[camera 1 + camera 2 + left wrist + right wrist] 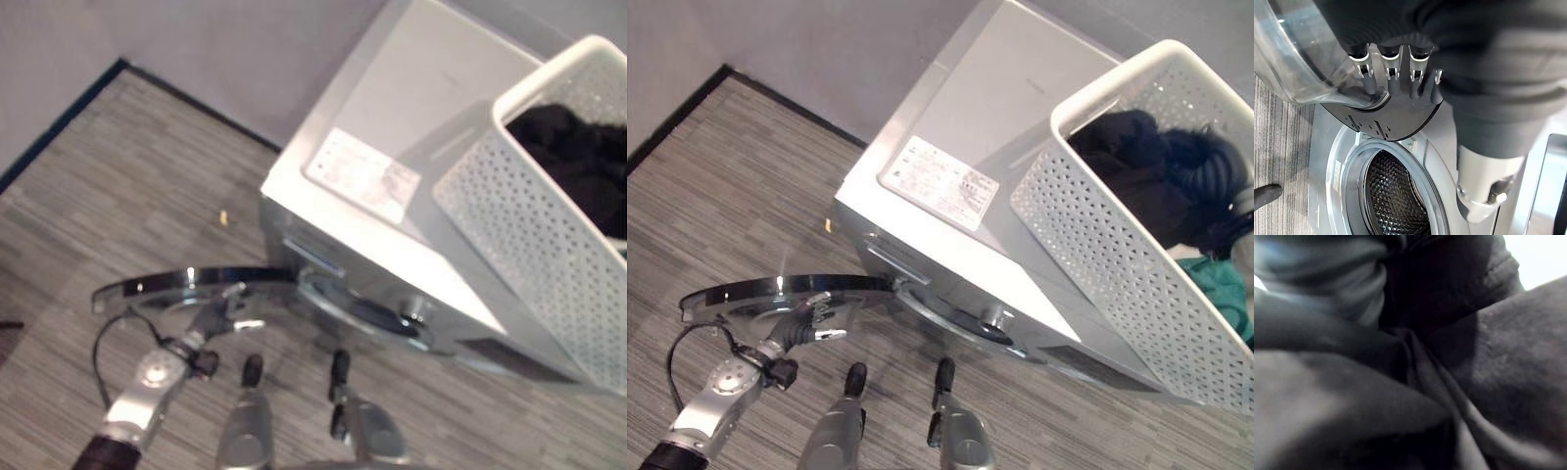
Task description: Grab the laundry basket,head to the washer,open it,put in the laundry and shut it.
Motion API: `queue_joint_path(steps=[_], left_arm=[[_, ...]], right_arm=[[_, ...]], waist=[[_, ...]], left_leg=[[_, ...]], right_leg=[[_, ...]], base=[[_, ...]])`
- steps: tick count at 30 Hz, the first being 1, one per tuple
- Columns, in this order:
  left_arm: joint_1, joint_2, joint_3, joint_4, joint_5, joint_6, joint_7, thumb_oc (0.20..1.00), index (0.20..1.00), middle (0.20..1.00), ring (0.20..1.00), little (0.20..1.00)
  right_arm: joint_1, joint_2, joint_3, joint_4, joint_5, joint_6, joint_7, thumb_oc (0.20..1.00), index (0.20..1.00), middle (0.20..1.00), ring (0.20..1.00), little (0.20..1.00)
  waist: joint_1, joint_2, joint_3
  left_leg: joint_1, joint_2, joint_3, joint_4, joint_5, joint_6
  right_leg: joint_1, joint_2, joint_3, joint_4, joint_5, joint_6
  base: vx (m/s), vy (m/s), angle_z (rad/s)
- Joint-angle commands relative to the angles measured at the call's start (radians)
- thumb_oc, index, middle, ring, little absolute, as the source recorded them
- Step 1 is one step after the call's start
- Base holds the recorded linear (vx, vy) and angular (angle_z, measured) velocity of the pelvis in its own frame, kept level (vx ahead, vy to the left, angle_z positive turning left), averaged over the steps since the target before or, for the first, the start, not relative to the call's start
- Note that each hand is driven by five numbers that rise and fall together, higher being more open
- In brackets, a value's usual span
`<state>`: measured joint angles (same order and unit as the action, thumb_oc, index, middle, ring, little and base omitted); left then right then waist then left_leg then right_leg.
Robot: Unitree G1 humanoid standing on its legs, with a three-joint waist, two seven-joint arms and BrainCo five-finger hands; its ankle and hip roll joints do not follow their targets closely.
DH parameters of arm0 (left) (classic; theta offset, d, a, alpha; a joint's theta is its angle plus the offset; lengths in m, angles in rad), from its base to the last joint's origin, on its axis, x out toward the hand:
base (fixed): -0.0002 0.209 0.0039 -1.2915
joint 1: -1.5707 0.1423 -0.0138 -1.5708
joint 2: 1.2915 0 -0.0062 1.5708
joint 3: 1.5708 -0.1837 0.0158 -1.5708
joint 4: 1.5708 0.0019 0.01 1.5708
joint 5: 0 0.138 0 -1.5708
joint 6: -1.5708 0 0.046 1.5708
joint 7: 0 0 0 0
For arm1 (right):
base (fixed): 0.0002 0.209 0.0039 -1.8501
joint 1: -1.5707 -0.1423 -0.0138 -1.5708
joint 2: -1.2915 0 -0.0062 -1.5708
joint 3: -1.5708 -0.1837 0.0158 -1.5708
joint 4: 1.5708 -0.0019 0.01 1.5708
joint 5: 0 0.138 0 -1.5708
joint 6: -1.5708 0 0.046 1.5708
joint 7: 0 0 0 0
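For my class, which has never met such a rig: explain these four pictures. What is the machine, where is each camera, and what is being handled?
A two-armed humanoid robot is doing laundry. Two pictures come from cameras in its head, looking down; the other two come from cameras on its wrists.

From the head you see a white washer on a striped grey floor. Its round glass door is swung open, and the robot's left hand is at the door's rim. A white perforated laundry basket rests on top of the washer, holding dark clothes and something teal.

The left wrist camera looks past that hand's fingers, which lie against the door, down into the metal drum, where no clothes are visible.

The right wrist camera sits very close to dark fabric, so the right hand's state cannot be told.
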<state>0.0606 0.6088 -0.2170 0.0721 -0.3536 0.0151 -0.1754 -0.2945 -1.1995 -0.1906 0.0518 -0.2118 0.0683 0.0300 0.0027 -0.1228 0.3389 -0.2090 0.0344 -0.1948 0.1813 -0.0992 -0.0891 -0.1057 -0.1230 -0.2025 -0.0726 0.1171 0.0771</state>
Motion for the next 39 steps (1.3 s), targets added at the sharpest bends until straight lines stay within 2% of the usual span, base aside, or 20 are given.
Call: queue_joint_path(steps=[1,3,13,23,27,39], left_arm=[[0.006,0.019,0.01,-0.038,0.02,-0.049,0.024,1.0,1.0,1.0,1.0,1.0],[0.005,0.019,0.012,-0.032,0.024,-0.054,0.025,1.0,1.0,1.0,1.0,1.0],[0.006,0.022,0.015,-0.028,0.03,-0.062,0.029,1.0,1.0,1.0,1.0,1.0],[0.007,0.035,0.002,0.006,0.025,-0.073,0.041,1.0,1.0,1.0,1.0,1.0],[0.009,0.038,0.001,0.017,0.02,-0.081,0.046,1.0,1.0,1.0,1.0,1.0],[-0.016,0.027,-0.01,0.049,0.016,-0.099,0.074,1.0,1.0,1.0,1.0,1.0]], right_arm=[[-0.129,0.006,0.006,-0.012,-0.084,-0.012,-0.111,0.2,0.2,0.2,0.2,0.2],[-0.207,-0.005,0.005,-0.019,-0.111,-0.011,-0.158,0.2,0.2,0.2,0.2,0.2],[-0.34,-0.036,-0.025,-0.028,-0.193,0.007,-0.269,0.2,0.2,0.2,0.2,0.2],[-0.685,-0.159,0.179,0.148,-0.32,0.078,-0.397,0.2,0.2,0.2,0.2,0.2],[-0.835,-0.21,0.3,0.263,-0.338,0.109,-0.456,0.2,0.2,0.2,0.2,0.2],[-1.145,-0.218,0.553,0.429,-0.275,0.124,-0.548,0.2,0.2,0.2,0.2,0.2]], waist=[[0.024,-0.011,-0.047],[0.029,-0.017,-0.061],[0.039,-0.025,-0.105],[0.066,-0.034,-0.162],[0.075,-0.039,-0.187],[0.076,-0.041,-0.232]], left_leg=[[0.029,0.045,0.054,-0.077,-0.021,0.068],[0.037,0.043,0.057,-0.072,-0.028,0.071],[0.063,0.038,0.058,-0.078,-0.039,0.076],[0.108,0.038,0.056,-0.089,-0.049,0.075],[0.125,0.037,0.049,-0.094,-0.054,0.073],[0.155,0.036,0.042,-0.099,-0.059,0.069]], right_leg=[[-0.055,-0.072,0.053,0.122,-0.091,0.06],[-0.046,-0.07,0.057,0.122,-0.092,0.059],[-0.023,-0.073,0.052,0.123,-0.099,0.06],[0.021,-0.076,0.041,0.122,-0.113,0.06],[0.041,-0.075,0.031,0.119,-0.118,0.061],[0.076,-0.081,0.009,0.125,-0.129,0.064]], base=[[0.0,0.0,0.0],[0.0,0.0,0.0],[0.02,0.007,-0.02],[0.04,0.016,-0.01],[0.03,0.007,0.07],[0.01,0.024,0.03]])
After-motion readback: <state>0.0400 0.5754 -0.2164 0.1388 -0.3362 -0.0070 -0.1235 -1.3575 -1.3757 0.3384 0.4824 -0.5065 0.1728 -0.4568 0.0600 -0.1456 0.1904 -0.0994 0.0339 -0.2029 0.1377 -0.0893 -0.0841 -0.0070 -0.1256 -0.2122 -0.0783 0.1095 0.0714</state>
